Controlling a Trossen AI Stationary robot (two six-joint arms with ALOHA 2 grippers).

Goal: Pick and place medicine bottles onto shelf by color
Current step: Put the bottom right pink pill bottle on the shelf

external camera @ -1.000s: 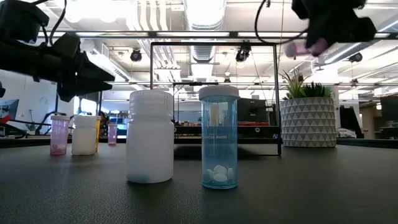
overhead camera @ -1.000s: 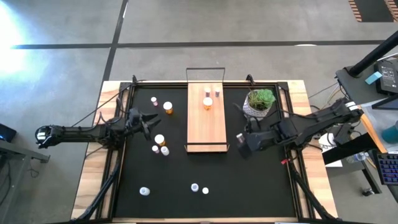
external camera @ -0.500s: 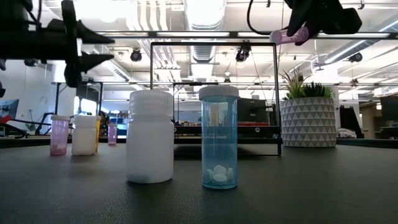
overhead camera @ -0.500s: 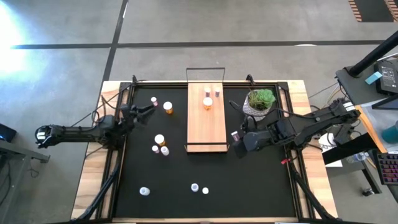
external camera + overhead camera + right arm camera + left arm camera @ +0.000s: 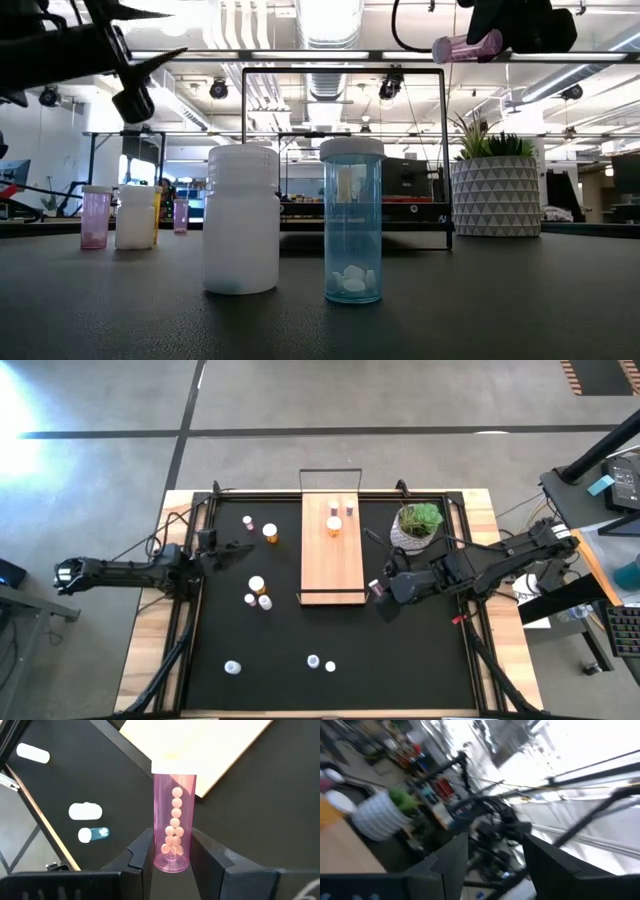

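While our right tool [image 5: 380, 592], clamped on the clear pink pill bottle [image 5: 173, 822], has carried it up to the long light-wood shelf [image 5: 333, 560] corner, placement looks close; the left tool [image 5: 228, 554] pulls away half-open and empty.

The shelf [image 5: 332, 555] is smooth pale wood with a thin dark wire frame. The mat [image 5: 320, 630] looks matt black. The pink bottle [image 5: 173, 827] is clear glossy plastic.

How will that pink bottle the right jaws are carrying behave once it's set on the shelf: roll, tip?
The pink bottle is held lying sideways by the right gripper, so released like that its smooth round body would probably roll. Stood upright on the shelf, it looks tall and narrow, likely tippy. Loose pills inside may shift; probably light.
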